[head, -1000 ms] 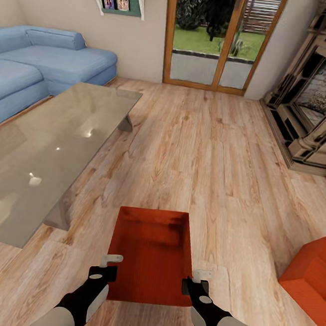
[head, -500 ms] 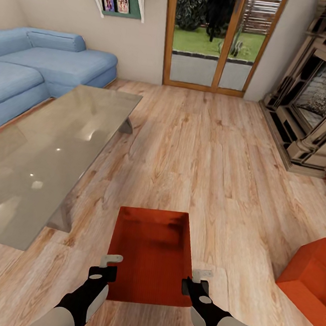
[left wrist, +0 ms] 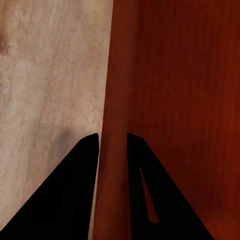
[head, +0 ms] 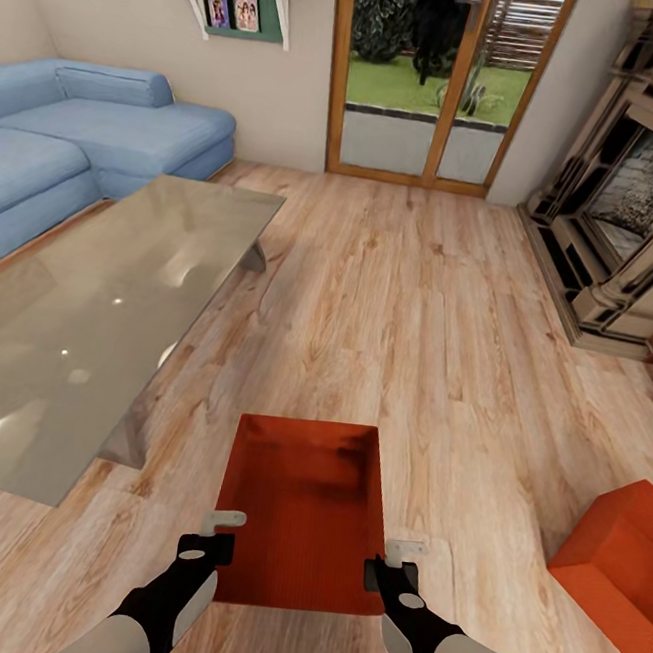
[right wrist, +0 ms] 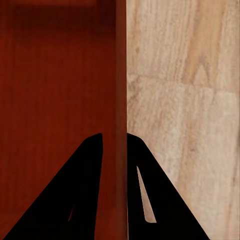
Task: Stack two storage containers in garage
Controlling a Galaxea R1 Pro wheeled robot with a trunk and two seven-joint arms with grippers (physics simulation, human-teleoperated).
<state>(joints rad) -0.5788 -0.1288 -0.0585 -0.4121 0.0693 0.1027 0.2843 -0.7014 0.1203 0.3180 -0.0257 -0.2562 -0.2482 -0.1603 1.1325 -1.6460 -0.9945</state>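
1. Clamping the left wall of the held storage container (head: 307, 511), the left gripper (left wrist: 112, 145) has one finger outside and one inside the wall, closed down to the wall's thickness.
2. The right gripper (right wrist: 115, 145) pinches the opposite wall likewise, its jaws narrowed onto it.
3. In the head view the left gripper (head: 216, 536) sits at 9 o'clock of the box and the right gripper (head: 397, 563) at 3 o'clock; the open box lies between both arms, above the wood plank floor (head: 389, 303).
4. A second storage container (head: 615, 563) rests on the planks at 4 o'clock, well apart.
5. A glass coffee table (head: 97, 312) stands at 10 o'clock, a blue sofa (head: 96, 131) beyond it.
6. Glass doors (head: 433, 76) at 12 o'clock; a stone fireplace (head: 640, 209) at 2 o'clock.
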